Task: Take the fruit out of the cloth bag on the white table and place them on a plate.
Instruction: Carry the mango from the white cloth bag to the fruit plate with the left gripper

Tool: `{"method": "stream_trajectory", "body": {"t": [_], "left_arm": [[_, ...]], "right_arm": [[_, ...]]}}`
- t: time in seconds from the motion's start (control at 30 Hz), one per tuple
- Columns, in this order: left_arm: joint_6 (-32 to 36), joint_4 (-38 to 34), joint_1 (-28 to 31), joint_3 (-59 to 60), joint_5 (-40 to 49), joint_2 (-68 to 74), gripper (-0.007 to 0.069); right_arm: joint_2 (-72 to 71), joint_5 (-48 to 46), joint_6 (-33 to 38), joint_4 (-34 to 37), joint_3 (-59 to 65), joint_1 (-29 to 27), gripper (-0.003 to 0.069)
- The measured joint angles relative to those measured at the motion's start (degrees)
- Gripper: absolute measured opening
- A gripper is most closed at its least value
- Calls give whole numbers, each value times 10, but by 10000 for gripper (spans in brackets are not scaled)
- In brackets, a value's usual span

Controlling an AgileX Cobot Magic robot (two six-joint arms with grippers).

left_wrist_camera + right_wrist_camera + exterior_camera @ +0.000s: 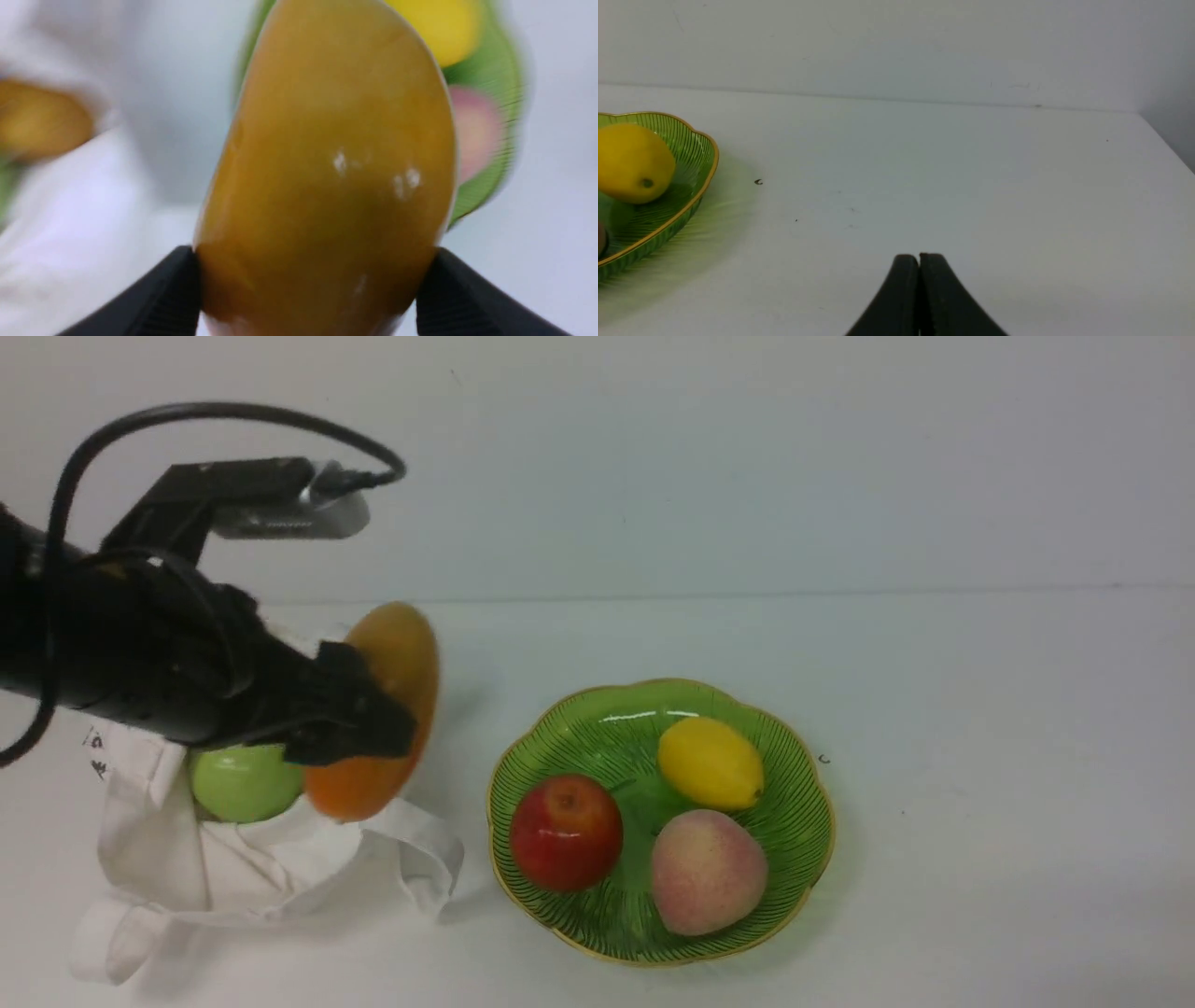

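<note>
My left gripper (373, 721) is shut on the elongated orange mango (397, 705) and holds it in the air over the right edge of the cloth bag (233, 873), left of the green plate (597, 739). In the left wrist view the mango (336, 177) fills the space between the black fingers (163, 298). A green apple (245, 782) sits in the bag's mouth. A brownish-yellow fruit (42, 119) shows blurred in the bag (70, 210). My right gripper (919, 255) is shut and empty over the white table (971, 186); it is out of the front view.
The plate holds a red apple (566, 833), a yellow lemon (709, 763) and a pink peach (708, 871). The plate's rim (698, 154) and the lemon (633, 163) show in the right wrist view. The bag's strap handles (425, 859) lie toward the plate.
</note>
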State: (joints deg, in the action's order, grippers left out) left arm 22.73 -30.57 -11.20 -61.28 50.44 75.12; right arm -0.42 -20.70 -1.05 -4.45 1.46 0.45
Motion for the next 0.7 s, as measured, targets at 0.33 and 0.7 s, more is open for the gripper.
{"method": "stream_trajectory", "body": {"t": [0.33,0.7], "left_arm": [[19,-72,-162,-61,-157,155,531],[-14,-75,-168,-171,-195,321,531]], "right_arm": [[0,0,0,1,0,0,-14],[0,0,0,1,0,0,-14]]}}
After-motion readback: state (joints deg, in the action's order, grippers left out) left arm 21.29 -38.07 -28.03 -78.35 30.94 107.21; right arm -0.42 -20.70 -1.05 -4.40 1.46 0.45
